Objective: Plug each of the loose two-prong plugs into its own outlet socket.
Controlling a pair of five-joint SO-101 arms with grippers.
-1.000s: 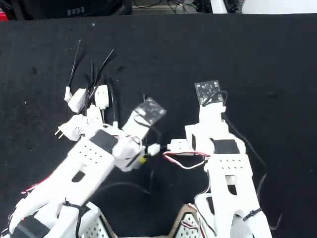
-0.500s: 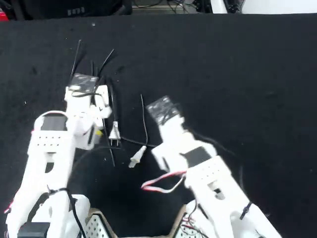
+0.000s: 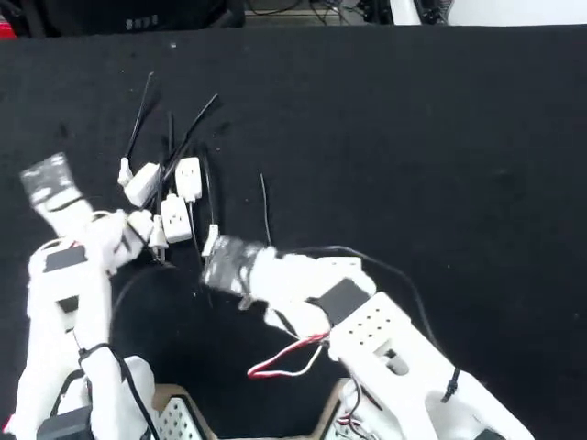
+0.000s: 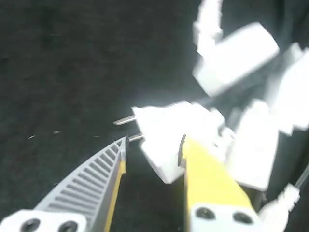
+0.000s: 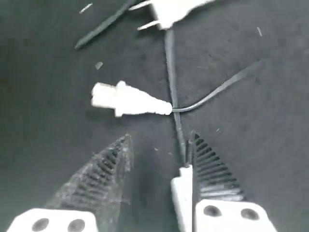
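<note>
White plugs w/ black cords on black table; left jaws yellow & ribbed grey.

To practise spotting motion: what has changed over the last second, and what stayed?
The left gripper swung from the table's middle out to the left, ending at a white plug beside the sockets. The right gripper, open, swung leftward from right of centre to above a loose plug. The sockets kept their places.
</note>
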